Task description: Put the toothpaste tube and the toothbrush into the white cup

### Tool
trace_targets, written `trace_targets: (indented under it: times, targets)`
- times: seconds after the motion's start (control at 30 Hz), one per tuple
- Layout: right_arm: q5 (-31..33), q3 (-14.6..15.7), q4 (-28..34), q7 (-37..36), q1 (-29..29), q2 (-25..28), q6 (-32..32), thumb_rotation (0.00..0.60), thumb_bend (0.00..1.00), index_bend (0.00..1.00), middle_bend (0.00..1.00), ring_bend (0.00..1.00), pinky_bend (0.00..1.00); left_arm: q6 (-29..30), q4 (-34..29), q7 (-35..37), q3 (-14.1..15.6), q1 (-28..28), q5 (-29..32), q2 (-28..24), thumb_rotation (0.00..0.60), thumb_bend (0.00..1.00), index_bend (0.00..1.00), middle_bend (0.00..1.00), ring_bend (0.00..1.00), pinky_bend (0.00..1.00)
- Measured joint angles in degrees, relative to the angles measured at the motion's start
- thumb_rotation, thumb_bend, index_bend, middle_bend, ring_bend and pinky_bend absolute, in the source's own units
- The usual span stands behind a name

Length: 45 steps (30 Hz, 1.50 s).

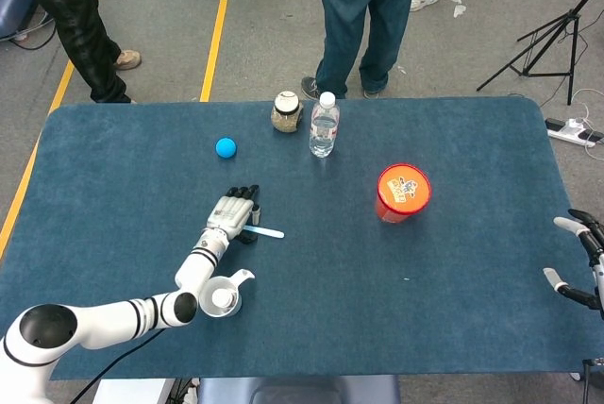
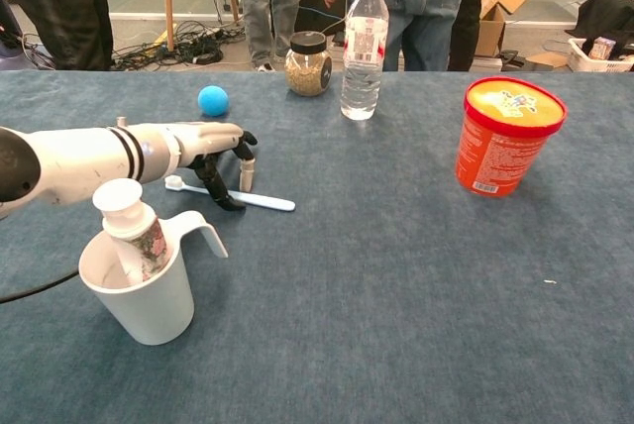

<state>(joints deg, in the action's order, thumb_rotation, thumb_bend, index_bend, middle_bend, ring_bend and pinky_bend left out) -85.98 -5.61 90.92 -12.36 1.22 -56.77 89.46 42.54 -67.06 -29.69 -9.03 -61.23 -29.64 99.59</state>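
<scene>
The white cup [image 2: 139, 297] stands near the front left of the table, with the toothpaste tube [image 2: 135, 230] upright in it, cap up. In the head view the cup [image 1: 235, 283] shows just beside my left forearm. The light blue toothbrush [image 2: 260, 200] lies flat on the blue cloth just beyond the cup. My left hand [image 2: 212, 147] is down on the table at its middle, fingers pointing down and apart. One dark fingertip sits at the handle and the others just behind it. Nothing is lifted. My right hand [image 1: 580, 262] is at the table's right edge, fingers spread, holding nothing.
A blue ball [image 2: 212, 100], a grain jar [image 2: 308, 63] and a water bottle [image 2: 364, 45] stand along the far side. An orange tub [image 2: 508, 135] is at the right. People stand beyond the far edge.
</scene>
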Motion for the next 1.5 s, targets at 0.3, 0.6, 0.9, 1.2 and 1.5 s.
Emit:
trace_targets:
  times: [0.3,0.6,0.9,1.2,1.5]
  targets:
    - [0.02,-0.01,-0.03,-0.05,-0.03,0.03,-0.01,0.600,0.16,0.27,0.19,0.24,0.58,0.12,0.66,0.16,-0.12,0.42,-0.35,0.68,0.600,0.30,0.51,0.00,0.00,0.01]
    - [0.03,-0.04,-0.05,0.02,0.01,-0.03,-0.05,0.600,0.16,0.27,0.19,0.24,0.58,0.52,0.84,0.33,-0.31,0.89,-0.92,0.93,0.600,0.32,0.53,0.00,0.00,0.01]
    - [-0.06,0.01,-0.04,0.12,0.07,-0.09,-0.17,0.600,0.16,0.27,0.19,0.24,0.58,1.51,-0.45,0.45,-0.45,1.62,-2.00,0.23,0.600,0.33,0.54,0.00,0.00,0.01]
    - [-0.11,0.06,-0.01,0.35,0.10,-0.18,-0.23,0.600,0.16,0.27,0.19,0.24,0.58,3.56,-4.26,0.55,-0.62,2.76,-3.24,-1.94,0.600,0.33,0.54,0.00,0.00,0.01]
    - [-0.13,0.09,0.00,0.69,0.18,-0.30,-0.38,0.600,0.16,0.27,0.19,0.24,0.58,6.99,-12.36,1.55,-1.03,5.01,-5.33,-7.61,0.600,0.33,0.54,0.00,0.00,0.01]
